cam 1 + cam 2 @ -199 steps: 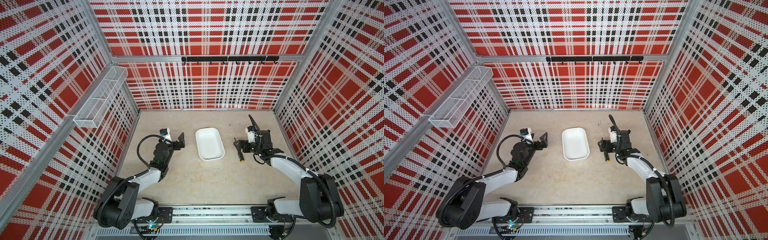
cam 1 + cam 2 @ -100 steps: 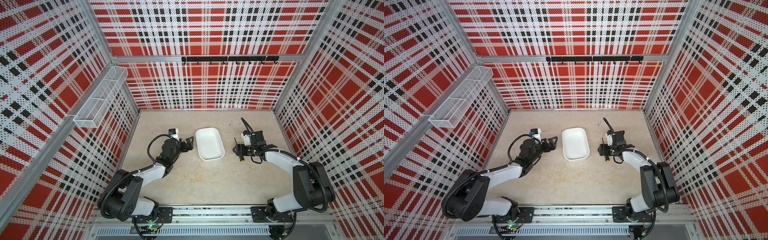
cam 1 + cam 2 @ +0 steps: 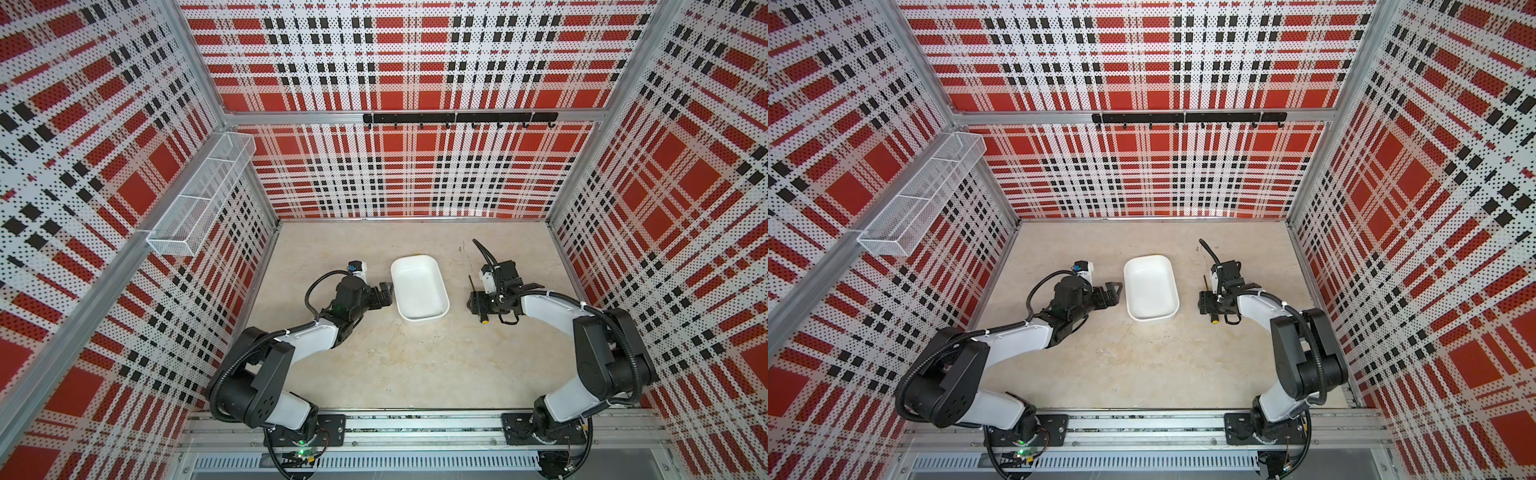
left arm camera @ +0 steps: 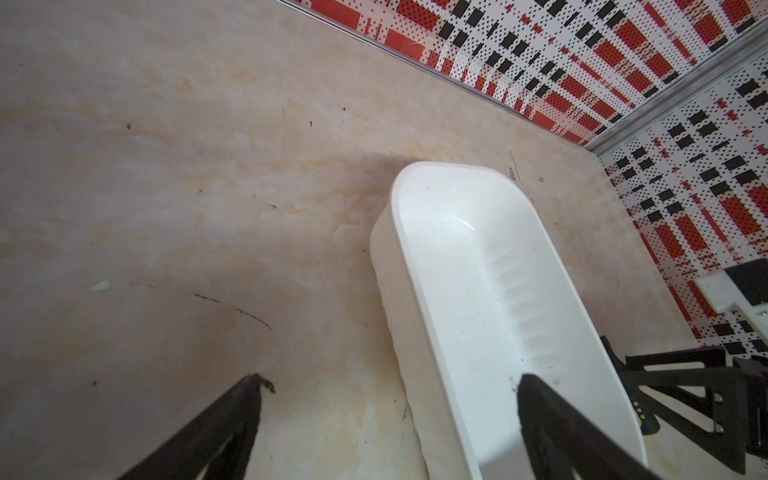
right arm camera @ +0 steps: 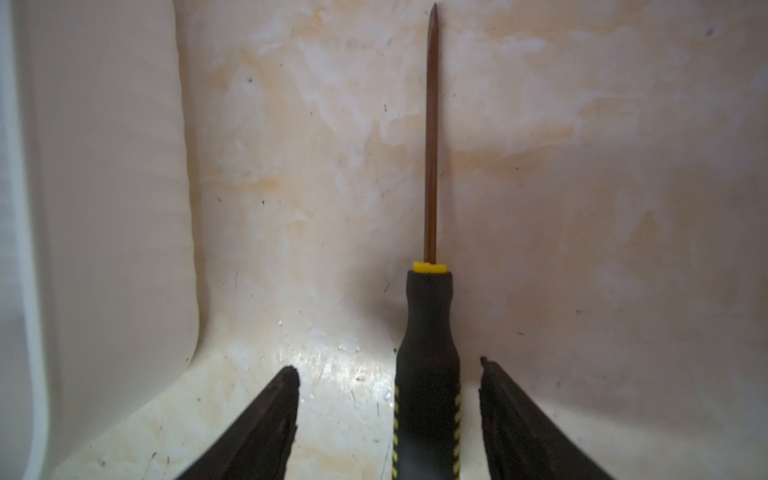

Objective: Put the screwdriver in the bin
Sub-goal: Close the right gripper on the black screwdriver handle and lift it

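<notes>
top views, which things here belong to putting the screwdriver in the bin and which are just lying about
Job:
screwdriver
white bin
right gripper, fingers open either side of the handle

Just there:
wire-mesh basket
black hook rail

Both arms stretched forward and bent inward at the elbow, wrists held low. The left gripper [image 4: 390,382] pointed toward the middle with its jaws spread wide. The right gripper [image 5: 387,365] tipped downward, its jaws parted too, fingertips [image 5: 286,382] well apart, gripping nothing.
</notes>
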Motion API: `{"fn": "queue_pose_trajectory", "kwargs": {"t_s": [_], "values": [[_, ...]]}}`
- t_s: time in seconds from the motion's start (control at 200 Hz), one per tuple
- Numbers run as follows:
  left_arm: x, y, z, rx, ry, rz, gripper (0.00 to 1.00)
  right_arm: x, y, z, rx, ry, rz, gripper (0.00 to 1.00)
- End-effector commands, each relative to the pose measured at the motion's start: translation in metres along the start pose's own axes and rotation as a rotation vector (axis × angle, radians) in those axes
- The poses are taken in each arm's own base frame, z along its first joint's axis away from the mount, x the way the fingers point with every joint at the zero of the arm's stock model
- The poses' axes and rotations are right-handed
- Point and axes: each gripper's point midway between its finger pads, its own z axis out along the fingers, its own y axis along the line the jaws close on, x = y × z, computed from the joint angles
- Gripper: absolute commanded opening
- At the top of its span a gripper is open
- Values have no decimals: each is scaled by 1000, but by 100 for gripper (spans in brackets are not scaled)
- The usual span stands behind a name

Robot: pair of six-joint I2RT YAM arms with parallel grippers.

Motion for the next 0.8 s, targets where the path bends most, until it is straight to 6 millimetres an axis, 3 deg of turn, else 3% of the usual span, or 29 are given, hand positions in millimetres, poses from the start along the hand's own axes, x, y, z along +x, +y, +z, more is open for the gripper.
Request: {"fn": "queue_pose_trajectory", "kwargs": {"t_s": [0.0, 0.185, 0.606, 0.797], "values": [[-7, -6, 3, -1, -6, 16, 98, 2, -2, 4, 35, 24, -19, 69], [-9, -8, 4, 4, -1, 22, 98, 4, -5, 9, 61, 46, -21, 62], [-10, -11, 3, 9, 6, 32, 98, 3, -10, 11, 99, 67, -18, 34], [-8, -9, 2, -4, 14, 44, 98, 2, -8, 9, 92, 68, -15, 10]]}}
